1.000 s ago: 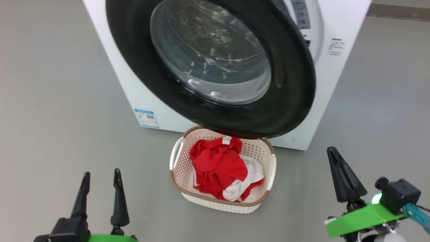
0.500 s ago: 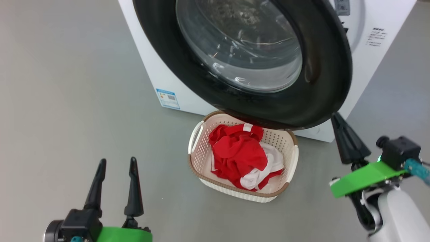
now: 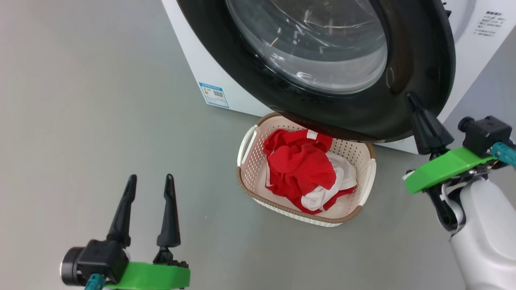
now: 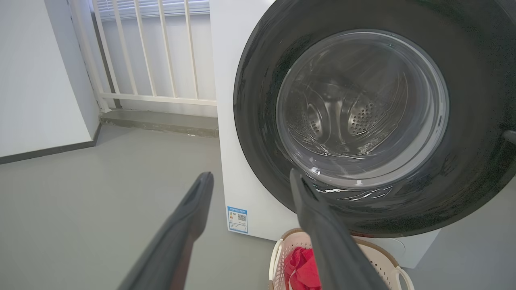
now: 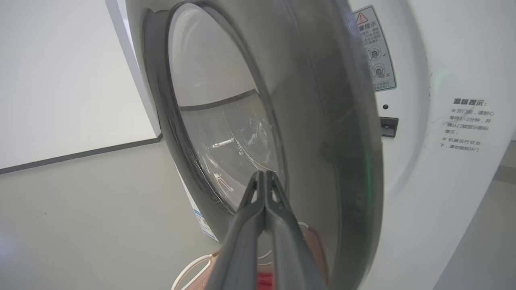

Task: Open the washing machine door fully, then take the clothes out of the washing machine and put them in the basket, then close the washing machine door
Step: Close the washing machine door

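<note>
Right gripper (image 3: 410, 96), fingers together, is by the washing machine door (image 3: 342, 117); left gripper (image 3: 150, 178) is apart, empty. Blue label (image 3: 213, 94) too small to read.

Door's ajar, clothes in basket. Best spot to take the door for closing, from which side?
On the washing machine door, the black rim at its free edge, robot's right, approached from the front. That edge stands off the washing machine, farthest from the hinge. The rim is wide, smooth, no handle visible, so pressing with the shut right gripper probably beats pinching.

A smooth grey floor (image 3: 80, 100) meets white walls (image 4: 36, 72) with dark skirting (image 4: 44, 151), beside a white railing (image 4: 161, 99).
</note>
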Robot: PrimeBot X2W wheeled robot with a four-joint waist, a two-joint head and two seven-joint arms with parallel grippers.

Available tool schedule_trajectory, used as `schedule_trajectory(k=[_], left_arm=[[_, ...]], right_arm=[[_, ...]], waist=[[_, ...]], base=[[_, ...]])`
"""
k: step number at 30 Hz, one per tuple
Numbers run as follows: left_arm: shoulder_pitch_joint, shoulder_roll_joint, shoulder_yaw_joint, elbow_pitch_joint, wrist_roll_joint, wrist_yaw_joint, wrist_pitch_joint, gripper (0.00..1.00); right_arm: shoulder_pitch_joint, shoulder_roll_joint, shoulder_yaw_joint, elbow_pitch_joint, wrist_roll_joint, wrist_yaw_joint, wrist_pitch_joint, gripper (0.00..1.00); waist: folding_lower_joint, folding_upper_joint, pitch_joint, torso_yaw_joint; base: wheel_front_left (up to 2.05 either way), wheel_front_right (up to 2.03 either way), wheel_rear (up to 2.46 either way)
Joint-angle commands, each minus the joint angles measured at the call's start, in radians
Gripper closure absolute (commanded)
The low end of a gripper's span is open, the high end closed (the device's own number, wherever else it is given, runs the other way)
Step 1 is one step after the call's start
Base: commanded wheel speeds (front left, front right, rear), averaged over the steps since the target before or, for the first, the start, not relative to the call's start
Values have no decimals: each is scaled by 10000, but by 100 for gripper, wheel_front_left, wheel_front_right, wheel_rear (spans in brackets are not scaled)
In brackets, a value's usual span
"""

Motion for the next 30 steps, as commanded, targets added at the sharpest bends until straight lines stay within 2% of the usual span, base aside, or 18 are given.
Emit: schedule_trajectory(k=[1,18,30], left_arm=[[-376,85,410,-172,105,-100,-80,0],[-558,-555,809,-202,541,-853,-80,0],[-726,-846,844,-316,722,-1217,-80,0]], right_arm=[[-302,-64,243,-124,247,16,-118,100],[-1955,-855,281,1198,331,16,-377,100],[-3468,-1258,406,2230,97,16,-413,100]], waist=[[0,0,98,53],[0,0,828,218],[0,0,1409,404]], base=[[0,0,0],[0,0,0],[0,0,0]])
